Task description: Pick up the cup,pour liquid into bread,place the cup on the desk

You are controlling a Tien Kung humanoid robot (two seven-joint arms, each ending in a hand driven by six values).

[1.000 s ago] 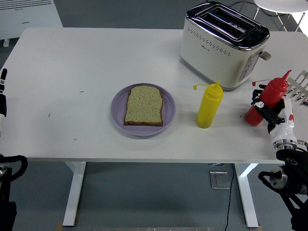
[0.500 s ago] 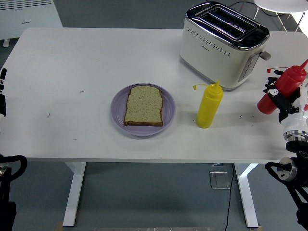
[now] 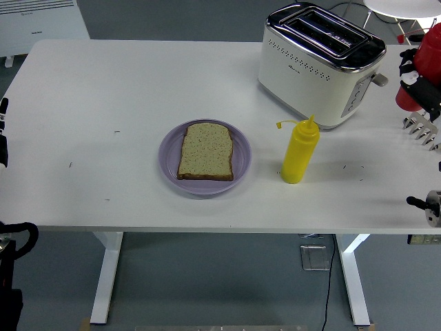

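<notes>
Gripping the red bottle [image 3: 431,47] at the far right edge of the view, with the right hand [image 3: 419,83] closed on it and the black fingers [image 3: 408,69] wrapped around the middle of its body. Held up beside the toaster [image 3: 320,65], to the right of it, and seemingly clear of the table [image 3: 103,89], though cut off in part by the picture's border, so the nozzle cannot be seen. Tilted or upright: not possible to tell from the part that shows.

Just below the hand, lying on the table near its right edge, a white pronged thing [image 3: 422,129], apart from the bottle. Lower at the same edge, a grey joint of the right arm [image 3: 433,207], at the level of the table's near edge.

Further left, standing upright in front of the toaster, a yellow bottle [image 3: 299,155] with its small cap hanging open to the left. Well apart from the red bottle, near the middle of the table, a purple plate [image 3: 169,155] with one slice of bread [image 3: 206,152] lying flat on it, dry-looking on its top. Between plate and yellow bottle, only bare table.

Resting at the picture's left edge, the left arm [image 3: 3,141], only a thin strip of it visible; whether that hand is open or closed, impossible to tell.
</notes>
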